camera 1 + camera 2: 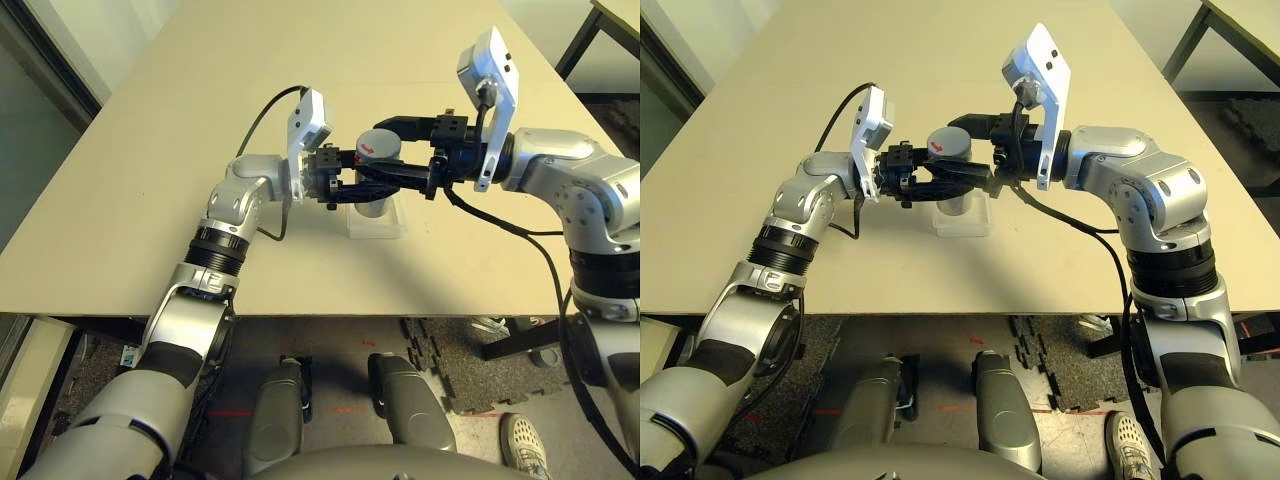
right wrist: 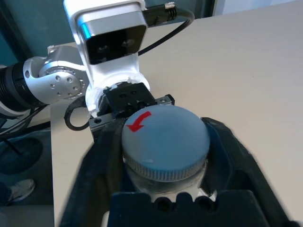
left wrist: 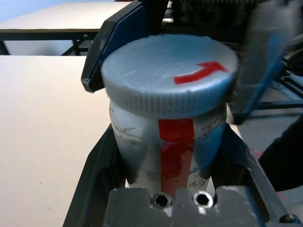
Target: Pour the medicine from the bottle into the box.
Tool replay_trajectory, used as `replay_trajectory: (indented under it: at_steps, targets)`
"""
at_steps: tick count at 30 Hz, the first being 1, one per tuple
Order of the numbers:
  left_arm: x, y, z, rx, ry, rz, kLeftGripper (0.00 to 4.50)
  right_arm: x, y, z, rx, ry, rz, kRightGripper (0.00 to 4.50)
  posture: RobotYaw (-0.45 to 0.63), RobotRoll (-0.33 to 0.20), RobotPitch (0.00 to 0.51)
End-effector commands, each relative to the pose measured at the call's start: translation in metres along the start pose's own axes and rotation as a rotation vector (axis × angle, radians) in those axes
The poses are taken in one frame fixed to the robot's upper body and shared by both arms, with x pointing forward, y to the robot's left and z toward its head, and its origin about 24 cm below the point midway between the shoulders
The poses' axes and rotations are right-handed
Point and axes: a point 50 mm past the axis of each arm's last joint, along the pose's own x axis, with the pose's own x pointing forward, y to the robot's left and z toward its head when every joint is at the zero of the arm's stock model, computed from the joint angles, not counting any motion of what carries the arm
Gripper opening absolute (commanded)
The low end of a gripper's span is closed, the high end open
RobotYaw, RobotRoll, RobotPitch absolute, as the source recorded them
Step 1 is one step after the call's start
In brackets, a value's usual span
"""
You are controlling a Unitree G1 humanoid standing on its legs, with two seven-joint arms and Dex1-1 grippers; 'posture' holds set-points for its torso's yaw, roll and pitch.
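Bottle [image 1: 372,190] upright, held up over the box [image 1: 376,222] on the table [image 1: 120,180]. Left gripper [image 1: 352,186] squeezed tight on the bottle's body from the left. Right gripper [image 2: 161,161] closing around the grey cap [image 1: 379,146] from the right.

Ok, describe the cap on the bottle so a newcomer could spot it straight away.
Look mid-table, where both grippers meet above the clear box. The bottle stands upright there, held by the left gripper. Its cap is the round grey ribbed lid marked with a red arrow.
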Motion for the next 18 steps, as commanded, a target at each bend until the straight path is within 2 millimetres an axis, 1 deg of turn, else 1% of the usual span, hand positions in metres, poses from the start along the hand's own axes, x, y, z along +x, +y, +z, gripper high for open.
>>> replay_trajectory:
  at_steps: [1,5,11,15,18]
  targets:
    - [0.001,-0.002,-0.001,0.009,0.020,-0.011,2.56,0.002,0.001,0.003,-0.010,-0.006,0.023,2.57,-0.19,0.000,0.147]
    - [0.001,-0.001,-0.002,0.011,0.022,-0.010,2.55,0.003,0.001,0.007,-0.005,-0.027,0.025,2.57,-0.19,0.000,0.148]
    - [0.002,-0.001,-0.003,0.013,0.027,-0.008,2.55,0.005,-0.003,0.025,0.073,-0.139,0.009,2.57,-0.19,0.000,0.150]
    - [0.002,-0.001,-0.003,0.015,0.026,-0.005,2.55,0.003,-0.013,0.030,0.117,-0.180,-0.062,2.57,-0.19,0.000,0.151]
    - [0.002,0.001,-0.001,0.024,0.012,0.019,2.55,0.000,-0.027,0.027,0.097,-0.171,-0.173,2.57,-0.18,0.000,0.150]
